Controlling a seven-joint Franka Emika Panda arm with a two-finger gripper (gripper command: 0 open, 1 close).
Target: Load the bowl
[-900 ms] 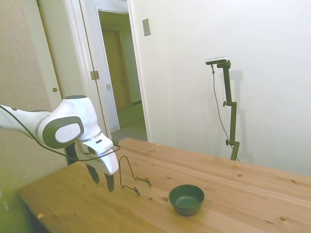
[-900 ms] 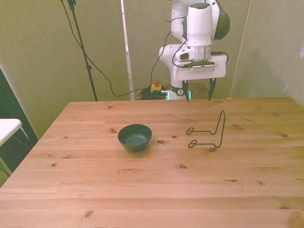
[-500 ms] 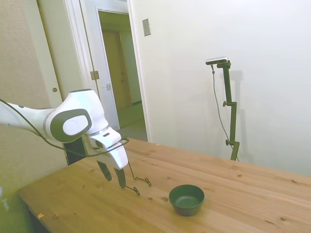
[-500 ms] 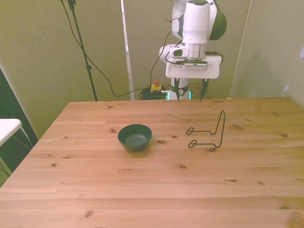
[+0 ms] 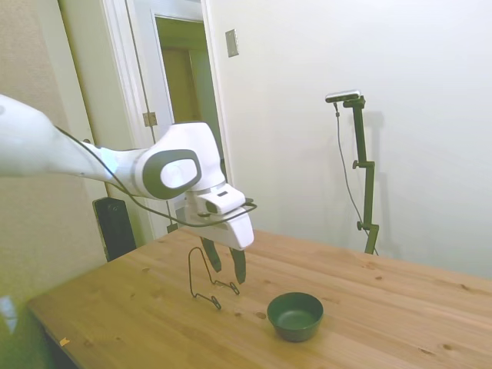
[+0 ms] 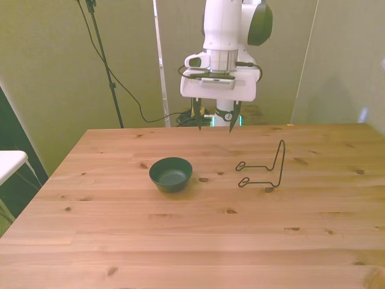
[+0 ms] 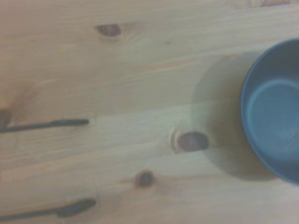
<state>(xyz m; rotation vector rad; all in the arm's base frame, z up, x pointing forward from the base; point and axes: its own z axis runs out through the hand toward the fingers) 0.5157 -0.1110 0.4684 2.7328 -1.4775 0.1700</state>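
- My gripper point(image 6: 213, 123) hangs with its two dark fingers point(image 5: 239, 270) spread apart and nothing between them, so it is released and carrying nothing
- It is well above the table point(image 6: 180, 241), not touching anything; in the front view it sits above the far edge, between the bowl and the rack but higher than both
- Nearest thing out from the fingers in the side view is the rack point(image 5: 232, 287), a thin black wire frame with one upright loop and two feet lying flat on the wood; its two foot tips show in the wrist view point(image 7: 70, 122)
- The bowl point(image 6: 171, 173) stands upright on the table, toward the front view's left of the rack and apart from it; the wrist view catches only part of its rim and inside point(image 7: 273, 121)
- Contents: the bowl is empty as far as I can see, just a smooth dark green inside in all three views
- The rack holds nothing either; no dish leans in its loop
- Progress, as I judge it: the task is at its start, since the bowl has not been gripped or lifted and sits clear of the rack
- Left to do, in my reading: bring the fingers down over the bowl's rim, close on it, carry it across and set it into the rack's upright loop
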